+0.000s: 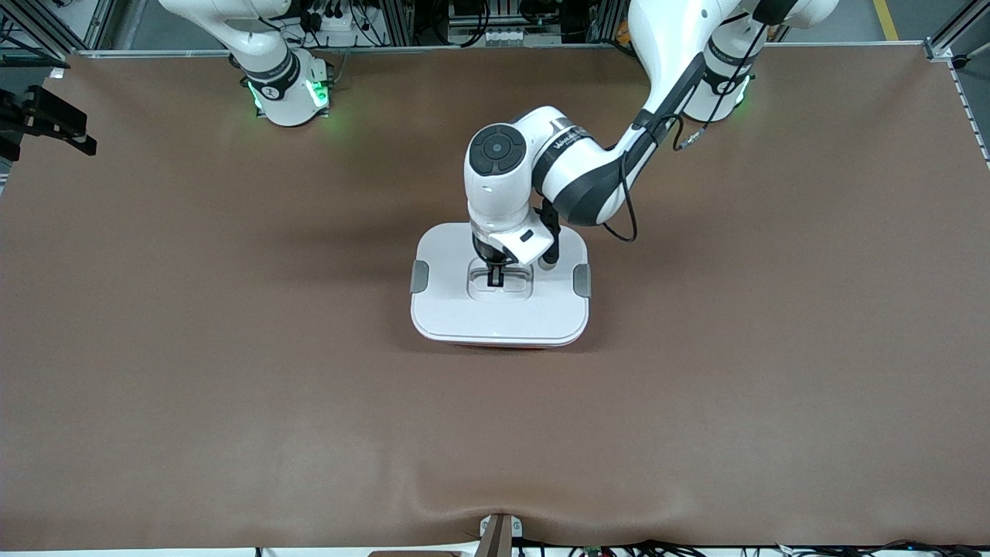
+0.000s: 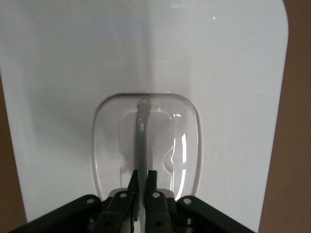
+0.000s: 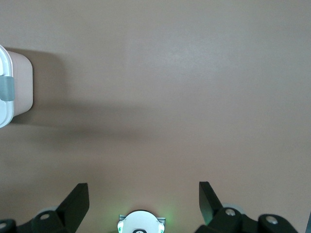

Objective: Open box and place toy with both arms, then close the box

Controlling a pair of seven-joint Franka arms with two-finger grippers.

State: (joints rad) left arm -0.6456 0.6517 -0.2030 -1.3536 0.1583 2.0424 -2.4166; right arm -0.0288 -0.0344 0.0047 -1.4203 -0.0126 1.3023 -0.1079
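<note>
Resting mid-desk (image 1: 232, 348): box (image 1: 464, 313), lid on. Left gripper (image 1: 496, 276) down in lid recess, jaws clenched on grey handle (image 2: 141, 141). Right gripper (image 3: 143, 199) waiting above bare desk toward right arm's end, jaws released. Toy unseen.

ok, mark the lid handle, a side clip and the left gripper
lid handle (image 2: 141, 141), left wrist view, grey bar in the recess.
side clip (image 1: 419, 276), front view, grey clip's middle.
left gripper (image 1: 496, 278), front view, between fingertips, shut on the handle.

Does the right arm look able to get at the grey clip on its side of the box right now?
Probably yes: the right gripper is open over bare table, nothing between it and that clip.
</note>
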